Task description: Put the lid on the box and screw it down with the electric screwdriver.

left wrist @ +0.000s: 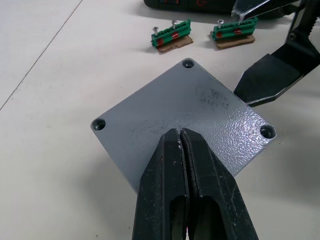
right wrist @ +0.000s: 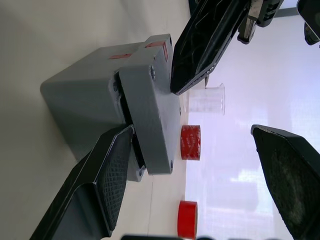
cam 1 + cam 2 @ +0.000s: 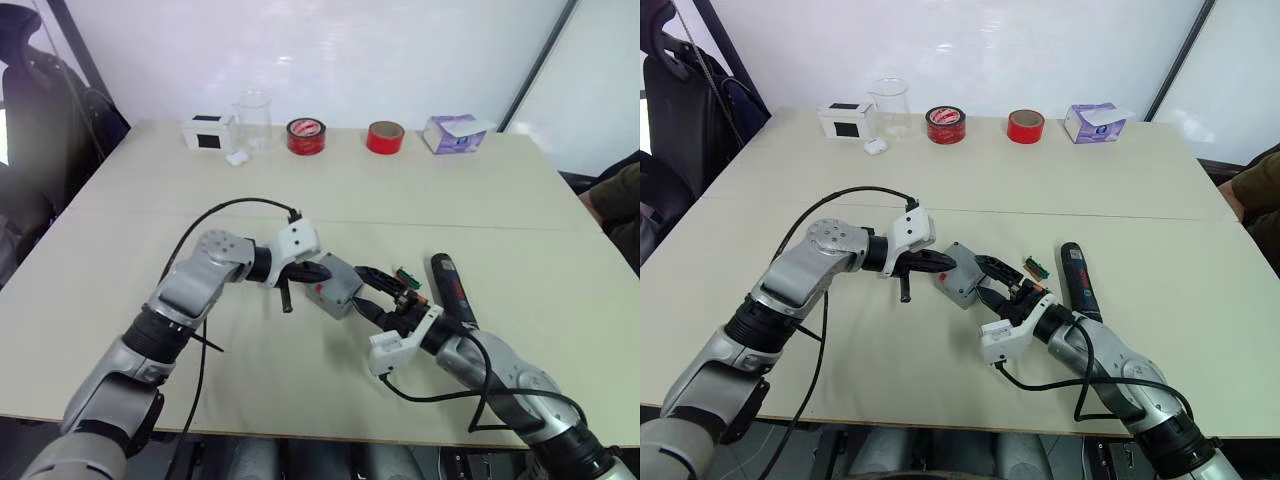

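The lid (image 1: 186,117) sits askew on the box (image 2: 85,107) at the frame's centre on the desk (image 3: 330,190). The left pincer (image 1: 180,141), fingers together, presses on the lid top. The right pincer (image 3: 990,283) is wide apart, 1 finger against the lid's edge. The screwdriver (image 3: 453,290) lies right of them.

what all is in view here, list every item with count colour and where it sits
lid: 1, grey, resting on the box, between the claws
box: 1, grey, table centre
electric screwdriver: 1, black, lying right of box
screw holders: 2, green, beside screwdriver
tape rolls: 2, red, far edge
beaker: 1, clear, far edge
white box: 1, far left
tissue pack: 1, purple-white, far right
left claw: shut, tips on lid
right claw: open, at box
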